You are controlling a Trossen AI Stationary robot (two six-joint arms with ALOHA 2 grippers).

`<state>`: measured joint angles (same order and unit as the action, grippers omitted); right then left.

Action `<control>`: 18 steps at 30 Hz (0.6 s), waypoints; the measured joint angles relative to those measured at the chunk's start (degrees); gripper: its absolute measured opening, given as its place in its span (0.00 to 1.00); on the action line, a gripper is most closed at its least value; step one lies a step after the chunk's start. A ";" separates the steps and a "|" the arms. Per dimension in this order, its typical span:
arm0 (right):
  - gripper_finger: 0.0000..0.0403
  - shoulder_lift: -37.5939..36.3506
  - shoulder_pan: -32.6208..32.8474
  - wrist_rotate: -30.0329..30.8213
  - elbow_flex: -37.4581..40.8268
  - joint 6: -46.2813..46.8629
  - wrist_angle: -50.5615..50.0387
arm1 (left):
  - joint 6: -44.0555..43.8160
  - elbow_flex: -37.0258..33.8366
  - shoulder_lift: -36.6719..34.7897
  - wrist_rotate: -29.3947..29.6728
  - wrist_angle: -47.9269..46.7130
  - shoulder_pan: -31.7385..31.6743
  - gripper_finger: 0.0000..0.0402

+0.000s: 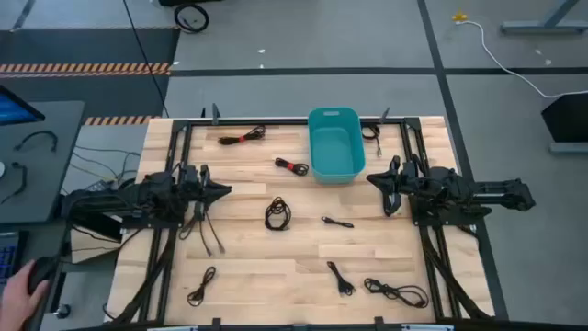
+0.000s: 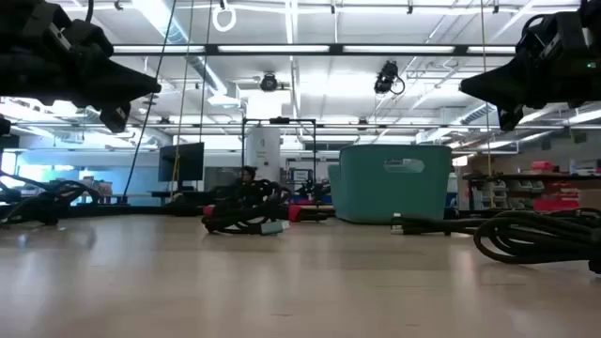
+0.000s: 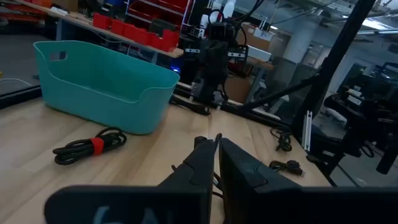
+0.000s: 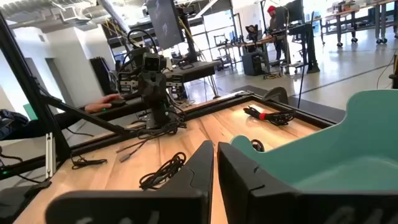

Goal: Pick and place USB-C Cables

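Observation:
Several short black USB-C cables lie loose on the wooden table: two with red bands (image 1: 242, 137) (image 1: 291, 165) left of the teal bin (image 1: 333, 144), a coil (image 1: 277, 213) mid-table, a small one (image 1: 337, 222), and others near the near edge (image 1: 201, 285) (image 1: 341, 279) (image 1: 397, 292). My left gripper (image 1: 225, 190) hovers shut over the table's left side, pointing right; its wrist view shows closed fingers (image 3: 216, 146). My right gripper (image 1: 372, 179) hovers shut just near of the bin's right corner, pointing left (image 4: 215, 149). Both hang high in the low view (image 2: 122, 94) (image 2: 488, 94).
The teal bin (image 2: 392, 183) stands at the far middle of the table. Another cable (image 1: 371, 131) lies by its right wall, and one (image 1: 207, 225) trails below my left gripper. A person's hand (image 1: 18, 287) rests at a desk off the table's left near corner.

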<state>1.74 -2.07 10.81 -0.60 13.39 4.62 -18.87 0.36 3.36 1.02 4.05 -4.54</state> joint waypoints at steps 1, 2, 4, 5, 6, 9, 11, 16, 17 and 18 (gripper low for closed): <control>0.07 0.02 -0.01 0.00 0.00 0.00 0.00 | 0.00 0.00 0.00 0.00 0.00 0.00 0.07; 0.07 0.02 -0.01 0.00 0.00 0.00 0.00 | 0.02 0.00 0.00 0.00 0.00 0.00 0.08; 0.07 0.01 -0.01 -0.01 0.00 0.00 0.00 | 0.02 -0.01 0.00 0.00 -0.01 0.00 0.08; 0.07 0.02 0.00 0.00 0.00 0.00 0.00 | 0.00 -0.02 0.00 0.00 0.00 0.00 0.09; 0.07 0.01 0.00 -0.01 -0.01 0.00 0.00 | 0.02 -0.01 0.00 0.00 -0.01 0.00 0.09; 0.07 0.02 -0.02 -0.02 0.00 0.00 0.00 | 0.02 0.00 0.00 0.00 -0.02 0.00 0.10; 0.07 0.01 -0.01 0.00 0.00 0.00 0.00 | 0.01 -0.01 0.00 0.00 0.00 0.00 0.10; 0.07 0.02 -0.02 0.00 0.00 0.00 0.00 | 0.02 -0.02 0.00 0.00 -0.01 0.00 0.09; 0.07 0.00 -0.02 0.00 0.00 0.00 0.00 | 0.02 0.00 0.00 0.00 -0.02 0.00 0.09; 0.07 0.02 -0.02 0.00 0.00 0.00 0.00 | 0.01 -0.02 0.00 0.00 0.00 0.00 0.09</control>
<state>1.76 -2.09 10.81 -0.60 13.39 4.62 -18.85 0.34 3.36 1.02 4.05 -4.54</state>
